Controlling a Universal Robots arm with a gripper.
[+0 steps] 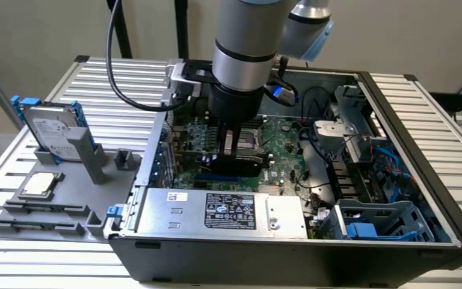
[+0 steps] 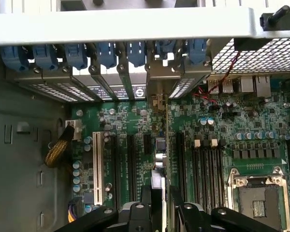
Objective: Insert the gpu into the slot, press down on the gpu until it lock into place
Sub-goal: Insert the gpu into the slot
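Over the mobo, gripper fingers clamp narrow on the gpu, held upright right at the slot.

Arm: the thick silver and black robot arm is cut off by the top edge of the exterior view.
Slot: the long bright-blue plastic slot is mostly in view just below the flat black glossy card; a long blue stretch shows.
Gripper: the black metal gripper is cut off by the wrist view's edge.
Sticker: the words on the black and white sticker of the near silver metal box are too small to read.
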